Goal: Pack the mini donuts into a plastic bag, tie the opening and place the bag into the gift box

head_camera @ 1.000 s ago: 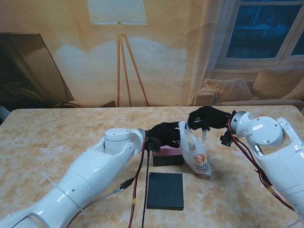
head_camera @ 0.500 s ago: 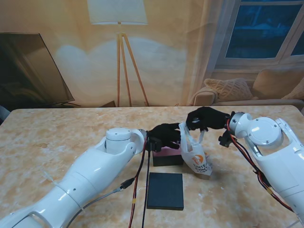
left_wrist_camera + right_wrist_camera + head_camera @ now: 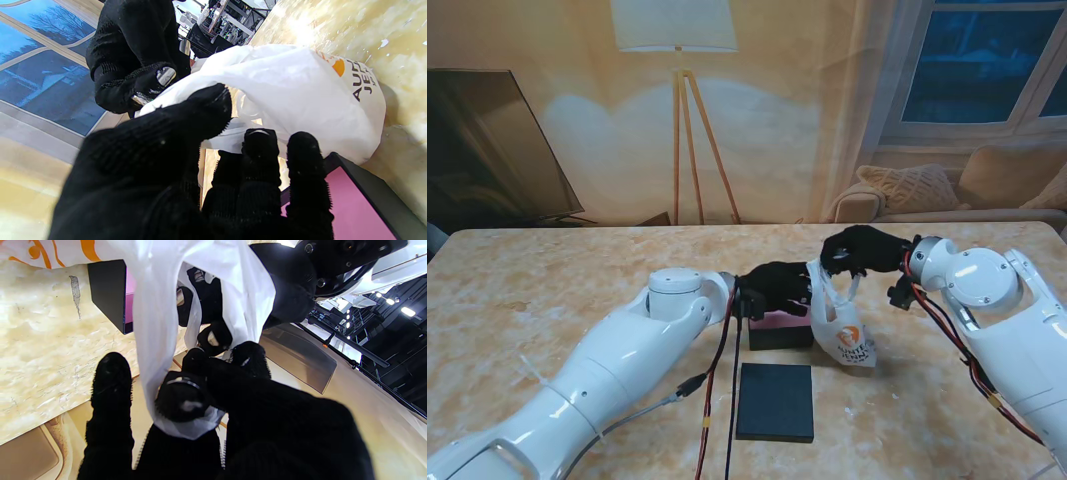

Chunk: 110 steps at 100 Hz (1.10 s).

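A white plastic bag (image 3: 842,328) with an orange logo hangs between my two hands, its bottom resting on the table beside the gift box (image 3: 779,330). My right hand (image 3: 859,250) is shut on the bag's upper handle; in the right wrist view the handle (image 3: 156,323) wraps round its fingers (image 3: 181,396). My left hand (image 3: 777,284) grips the bag's near edge, with its thumb (image 3: 200,113) on the plastic (image 3: 300,90) and its fingers underneath. The box (image 3: 353,206) is black outside, pink inside and stands open. No donuts are visible through the bag.
The black box lid (image 3: 775,401) lies flat on the table nearer to me than the box. Cables (image 3: 727,400) run along my left forearm past the lid. The marble table (image 3: 547,290) extends to both sides.
Both hands have barely shifted. The bag has swung slightly away from the box, and my left hand has closed in a little on its edge.
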{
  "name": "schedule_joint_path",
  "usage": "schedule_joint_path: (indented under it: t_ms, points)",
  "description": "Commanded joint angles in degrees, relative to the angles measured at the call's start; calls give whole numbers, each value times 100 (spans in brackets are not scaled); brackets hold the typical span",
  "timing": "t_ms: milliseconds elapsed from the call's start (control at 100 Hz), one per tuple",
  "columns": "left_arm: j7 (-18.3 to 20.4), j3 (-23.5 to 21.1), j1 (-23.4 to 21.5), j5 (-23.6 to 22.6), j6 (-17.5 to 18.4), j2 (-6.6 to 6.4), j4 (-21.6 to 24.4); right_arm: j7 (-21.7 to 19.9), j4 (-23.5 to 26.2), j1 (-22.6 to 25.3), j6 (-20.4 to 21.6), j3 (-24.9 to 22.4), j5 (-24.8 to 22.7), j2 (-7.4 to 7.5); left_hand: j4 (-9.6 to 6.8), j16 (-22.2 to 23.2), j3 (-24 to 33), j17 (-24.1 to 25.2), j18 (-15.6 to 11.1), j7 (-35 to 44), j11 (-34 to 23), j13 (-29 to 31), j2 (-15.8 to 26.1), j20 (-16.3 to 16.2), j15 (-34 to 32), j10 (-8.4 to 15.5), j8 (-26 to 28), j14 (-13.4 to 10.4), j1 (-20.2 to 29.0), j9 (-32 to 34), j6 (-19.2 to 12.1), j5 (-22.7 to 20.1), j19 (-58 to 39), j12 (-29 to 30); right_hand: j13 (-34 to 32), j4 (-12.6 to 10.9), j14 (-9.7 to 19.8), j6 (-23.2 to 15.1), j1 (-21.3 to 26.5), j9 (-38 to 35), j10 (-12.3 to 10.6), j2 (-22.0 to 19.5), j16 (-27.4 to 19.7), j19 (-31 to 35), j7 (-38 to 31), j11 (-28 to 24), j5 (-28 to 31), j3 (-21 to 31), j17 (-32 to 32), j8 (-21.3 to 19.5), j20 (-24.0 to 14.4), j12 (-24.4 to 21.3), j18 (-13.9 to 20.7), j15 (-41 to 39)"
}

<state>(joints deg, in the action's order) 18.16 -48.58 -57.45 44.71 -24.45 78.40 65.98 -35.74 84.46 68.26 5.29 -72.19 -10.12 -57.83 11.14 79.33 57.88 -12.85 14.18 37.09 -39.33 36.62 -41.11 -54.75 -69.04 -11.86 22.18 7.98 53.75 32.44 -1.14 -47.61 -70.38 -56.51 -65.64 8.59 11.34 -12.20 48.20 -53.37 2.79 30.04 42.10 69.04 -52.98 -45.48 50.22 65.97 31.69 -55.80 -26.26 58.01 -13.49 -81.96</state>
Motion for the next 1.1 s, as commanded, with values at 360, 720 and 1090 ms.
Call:
schedule_joint_path:
  t_ms: [360,720,1090]
  points:
    - [-156,5,-13,23,-106,73,123,-36,36,108,22,9,-4,-46,423,-84,-173,60,-136,1338,79,-67,-634,-28,218,18,385,-86,219,-140,-137,-69,82,231,-14,-482,108,-92,485,-595,-714,-435,153,183,-41,-849,27,432,2,11,-142,180,-35,-212]
    - [-642,76,-58,-219,-143,116,274,75,181,235,247,-75,-254,-28,318,-324,347,-100,-98,709,-248,142,-830,-22,-78,88,109,-141,-425,63,-82,22,-59,157,-4,-495,121,-39,476,-586,-742,-443,153,207,114,-855,-16,422,14,145,-158,170,-39,-207]
    - [-960,137,-69,-269,-178,183,370,236,335,291,713,-99,-1062,29,699,-297,529,-248,-58,804,-712,402,-1399,-2,-410,247,-429,-132,-686,322,-188,-512,-263,-175,-61,-453,89,191,474,-656,-736,-343,134,210,703,-823,118,518,41,743,-152,149,-58,-191]
